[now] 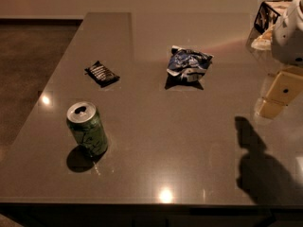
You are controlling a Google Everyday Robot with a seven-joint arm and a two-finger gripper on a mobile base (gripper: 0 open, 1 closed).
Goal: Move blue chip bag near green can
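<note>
The robot's arm (291,30) is cut off by the right edge, so only a white housing and the pale yellow gripper (277,98) below it show. The gripper hangs well above the right side of the desk (165,141), and whether its jaws are spread or pressed together cannot be told; nothing is seen in them or touching them. Behind the jaws, at the far right corner, a dark-framed holder (270,14) is partly hidden by the arm. It holds something pale whose kind cannot be made out. The blue chip bag (188,64) lies crumpled on the desk to the left of the jaws and a little farther back, apart from them, with its white patches facing up. Farther left of the jaws, beyond the bag, lies a small flat black ribbed packet (102,73). The green can (88,128) stands farthest left of the jaws and nearer the front edge, well apart from the bag, its silver top showing. A dark shadow (258,167) of the arm falls on the desk in front of the jaws.
</note>
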